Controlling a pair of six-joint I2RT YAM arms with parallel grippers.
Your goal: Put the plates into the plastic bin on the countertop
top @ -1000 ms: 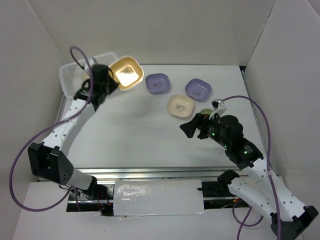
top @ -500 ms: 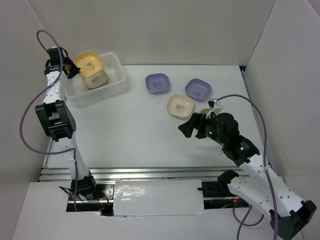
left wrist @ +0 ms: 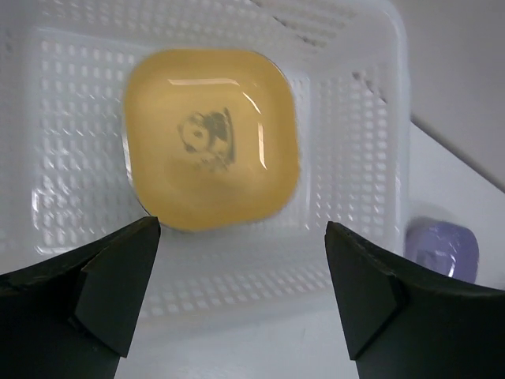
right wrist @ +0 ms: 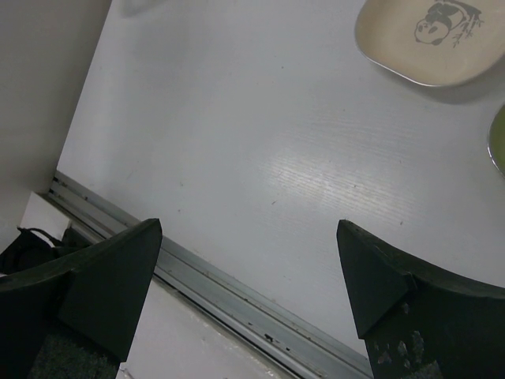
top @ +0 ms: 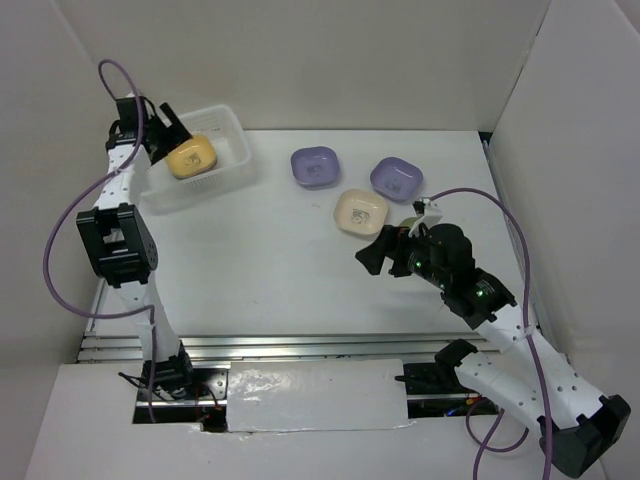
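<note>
A glossy yellow panda-printed square plate [left wrist: 211, 150] is seen in the perforated white plastic bin [left wrist: 347, 118] at ten o'clock. The left hand [left wrist: 241, 237] and right hand [right wrist: 248, 233] are spread apart.

The plastic bin [top: 238, 150] sits at the upper left of the countertop [top: 270, 270] with two stacked plates inside. Right of it, at upper centre, a third plate [top: 315, 166] and fourth plate [top: 396, 178] lie side by side, a fifth plate [top: 360, 212] just below between them.

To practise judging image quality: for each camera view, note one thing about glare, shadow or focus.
Left wrist view: glare streaks on the yellow plate, plastic bin washed out. Right wrist view: pale sheen on the countertop, the right tool's fingers dark and soft-edged. Top view: even light, faint shadow by the cream plate.
</note>
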